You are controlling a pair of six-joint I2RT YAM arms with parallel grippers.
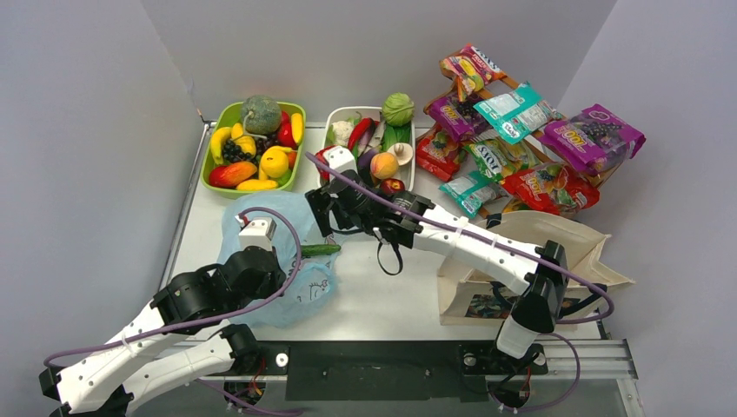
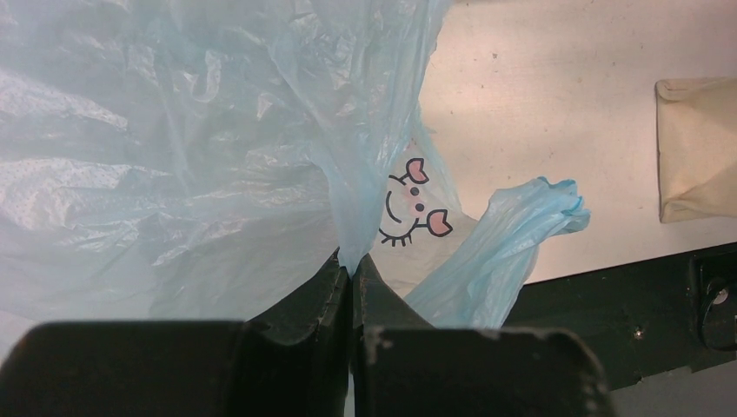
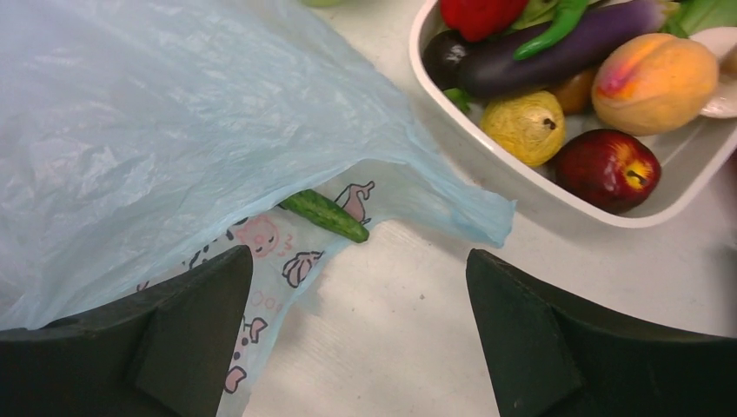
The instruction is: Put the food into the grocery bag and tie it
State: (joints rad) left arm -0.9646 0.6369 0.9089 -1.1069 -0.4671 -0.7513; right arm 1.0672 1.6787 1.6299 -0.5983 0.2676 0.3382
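Note:
The light-blue grocery bag (image 1: 287, 300) lies crumpled on the table's left side, its printed face mark (image 2: 415, 201) showing. My left gripper (image 2: 352, 265) is shut on a pinch of the bag's film and holds it up; it sits at the bag (image 1: 276, 269) in the top view. A green toy cucumber (image 3: 326, 215) lies at the bag's mouth, half under the raised edge (image 1: 317, 250). My right gripper (image 3: 358, 256) hangs open well above the table beside that edge, nothing between its fingers (image 1: 323, 221). A loose bag handle (image 2: 513, 234) trails toward the front.
A green tray (image 1: 211, 181) of toy fruit and a white tray (image 3: 521, 187) of toy vegetables, with an apple (image 3: 608, 169) and peach (image 3: 654, 82), stand at the back. Snack packets (image 1: 521, 139) pile at the back right. A beige tote (image 1: 530, 261) lies at the right.

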